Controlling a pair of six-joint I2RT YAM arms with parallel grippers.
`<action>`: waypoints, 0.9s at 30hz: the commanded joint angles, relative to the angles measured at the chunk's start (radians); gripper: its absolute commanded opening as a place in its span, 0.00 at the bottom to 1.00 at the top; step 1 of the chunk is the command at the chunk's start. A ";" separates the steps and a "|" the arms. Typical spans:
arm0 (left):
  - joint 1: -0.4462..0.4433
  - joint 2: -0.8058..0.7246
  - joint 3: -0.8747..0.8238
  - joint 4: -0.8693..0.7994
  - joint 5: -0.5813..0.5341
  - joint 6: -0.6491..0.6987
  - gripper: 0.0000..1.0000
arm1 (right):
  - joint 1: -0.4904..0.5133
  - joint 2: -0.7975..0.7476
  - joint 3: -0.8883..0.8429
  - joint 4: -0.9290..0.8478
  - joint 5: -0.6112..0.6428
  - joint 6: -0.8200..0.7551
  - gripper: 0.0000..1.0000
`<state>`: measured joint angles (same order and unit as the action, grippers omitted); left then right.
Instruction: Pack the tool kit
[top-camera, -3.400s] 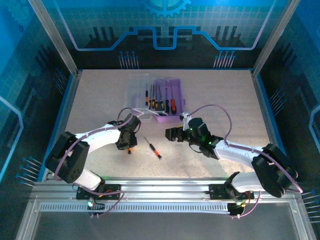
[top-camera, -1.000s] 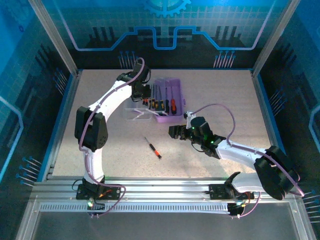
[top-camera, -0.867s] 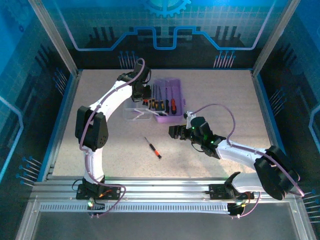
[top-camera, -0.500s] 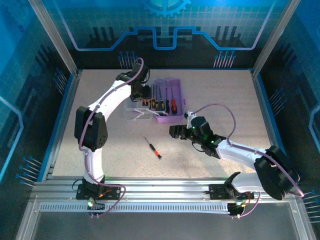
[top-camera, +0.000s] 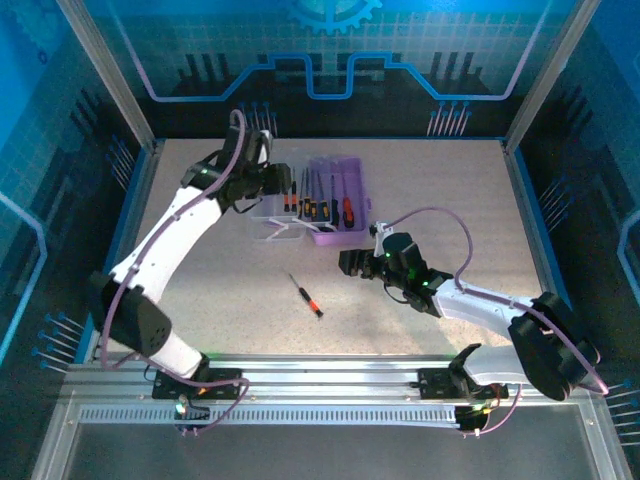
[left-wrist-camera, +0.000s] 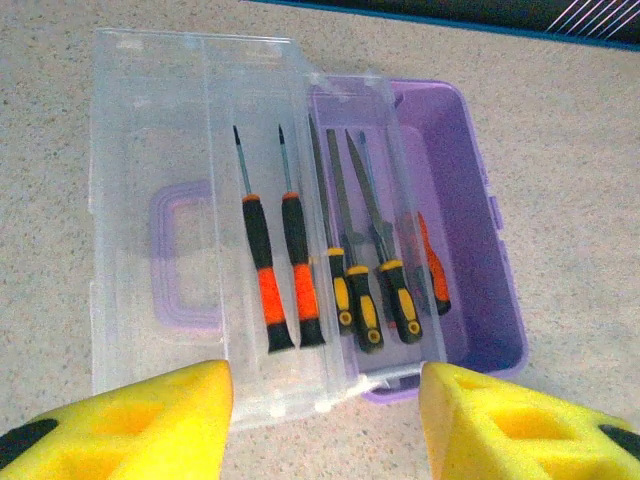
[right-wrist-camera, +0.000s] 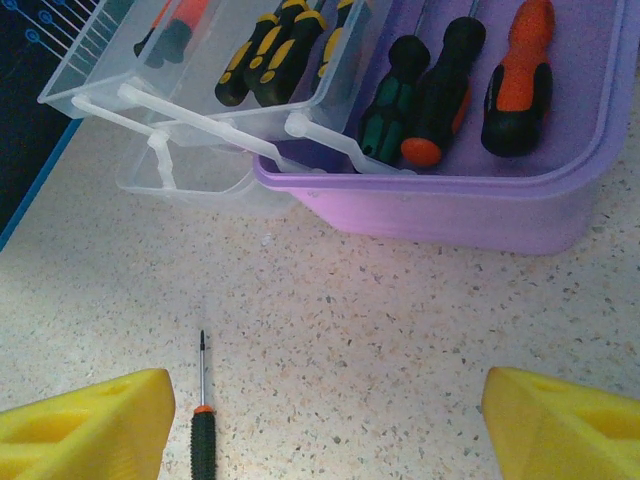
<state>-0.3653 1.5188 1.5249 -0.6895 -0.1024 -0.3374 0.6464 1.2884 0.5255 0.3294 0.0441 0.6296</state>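
The tool kit's purple case (top-camera: 350, 175) lies open at the table's back middle, its clear lid (left-wrist-camera: 150, 150) with the purple handle (left-wrist-camera: 175, 260) folded out to the left. A clear tray (left-wrist-camera: 330, 370) over it carries several orange-black and yellow-black screwdrivers (left-wrist-camera: 262, 290). Green, black and red ones (right-wrist-camera: 515, 80) lie in the purple base (right-wrist-camera: 450, 215). One loose screwdriver (top-camera: 306, 297) rests on the table, at the lower left in the right wrist view (right-wrist-camera: 203, 440). My left gripper (top-camera: 283, 187) (left-wrist-camera: 325, 420) hangs open and empty over the tray's near end. My right gripper (top-camera: 345, 263) (right-wrist-camera: 325, 430) is open, low, in front of the case.
A speckled beige table (top-camera: 430, 190) lies inside blue walls with a metal frame (top-camera: 525, 170). Bare table surface stretches right of the case and along the front, between the arm bases.
My left gripper's jaws have opened and the left arm has lifted the gripper and carried it toward the back, to the tray. The right arm has barely moved.
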 joint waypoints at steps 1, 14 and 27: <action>-0.009 -0.089 -0.107 0.021 -0.025 -0.044 0.53 | -0.018 -0.023 -0.001 0.003 -0.007 0.019 0.81; -0.122 -0.337 -0.602 0.094 -0.039 -0.295 0.53 | -0.022 0.013 0.002 0.019 -0.020 0.038 0.81; -0.410 -0.207 -0.749 0.198 -0.195 -0.639 0.56 | -0.039 0.079 0.017 0.026 -0.064 0.074 0.77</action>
<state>-0.7429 1.2652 0.7868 -0.5465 -0.2432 -0.8562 0.6209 1.3514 0.5255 0.3309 0.0063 0.6788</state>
